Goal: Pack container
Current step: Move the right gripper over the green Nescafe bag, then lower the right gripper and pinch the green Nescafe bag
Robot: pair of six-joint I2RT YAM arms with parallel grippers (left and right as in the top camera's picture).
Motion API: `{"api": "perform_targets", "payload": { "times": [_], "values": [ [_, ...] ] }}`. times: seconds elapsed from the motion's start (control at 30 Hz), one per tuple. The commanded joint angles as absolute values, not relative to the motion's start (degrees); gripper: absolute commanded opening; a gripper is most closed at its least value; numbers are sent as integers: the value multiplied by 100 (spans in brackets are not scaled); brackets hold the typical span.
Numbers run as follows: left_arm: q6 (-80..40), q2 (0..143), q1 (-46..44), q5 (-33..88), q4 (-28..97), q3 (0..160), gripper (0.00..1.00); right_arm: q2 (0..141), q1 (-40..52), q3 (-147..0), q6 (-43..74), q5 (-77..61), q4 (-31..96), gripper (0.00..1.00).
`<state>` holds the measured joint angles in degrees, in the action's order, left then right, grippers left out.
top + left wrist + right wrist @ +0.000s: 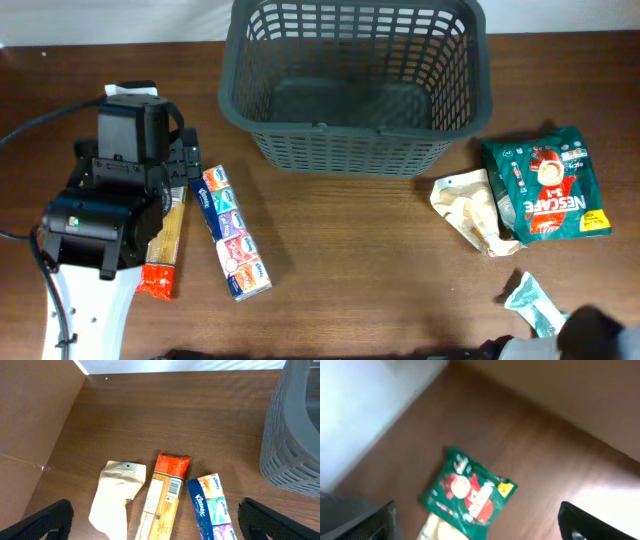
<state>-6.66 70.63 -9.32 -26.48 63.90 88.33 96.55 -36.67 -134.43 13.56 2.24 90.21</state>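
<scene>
Two grippers stand released, each with jaws spread wide and clear of every packet. From overhead, the basket sits upright at 12 o'clock on the counter, its floor in plain view.

The left gripper hangs at 9 o'clock over a pasta packet. In the left wrist view a cream pouch lies just beside that packet at its 9 o'clock and a tissue pack just beside it at its 3 o'clock. The basket wall stands well apart at 2 o'clock.

A coffee bag lies flat at 3 o'clock on the counter, its edge over a beige pouch. A teal packet rests at 5 o'clock. The right gripper hovers above the coffee bag, not touching it.
</scene>
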Motion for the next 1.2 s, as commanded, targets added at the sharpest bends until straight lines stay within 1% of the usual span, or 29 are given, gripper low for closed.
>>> {"api": "perform_targets", "payload": {
  "times": [0.0, 0.17, 0.27, 0.43, 0.57, 0.67, 0.77, 0.97, 1.0, 1.17],
  "values": [
    [-609, 7054, -904, -2724, 6368, 8853, 100, 10593, -3688, -12768, 475, -161, 8877, 99],
    [-416, 7054, -904, -2724, 6364, 8853, 100, 11614, -3688, -12348, -893, -1059, 8471, 99],
    [-416, 7054, -904, -2727, 6364, 8853, 100, 11992, -3688, -12337, -1350, -1280, 8458, 99],
    [14, 7054, -904, -2727, 6305, 8853, 100, 12234, -3699, -12293, -1986, -1468, 8455, 99],
    [97, 7054, -904, -2724, 6187, 8853, 100, 12241, -3793, -12092, -2934, -2082, 8534, 99],
    [95, 7054, -904, -2722, 6097, 8853, 100, 12241, -3898, -11837, -3559, -2231, 8632, 99],
    [95, 7054, -904, -2722, 6038, 8853, 100, 12241, -4075, -11601, -3686, -2097, 8503, 99],
    [95, 7054, -904, -2617, 5953, 8853, 100, 12241, -4392, -11539, -3682, -283, 8442, 99],
    [95, 7057, -904, -2617, 5953, 8853, 100, 12241, -4421, -11539, -3684, -255, 8462, 99],
    [91, 7054, -906, -2536, 5959, 8853, 99, 12241, -4462, -11539, -3684, -698, 7769, 99]
  ]
}}
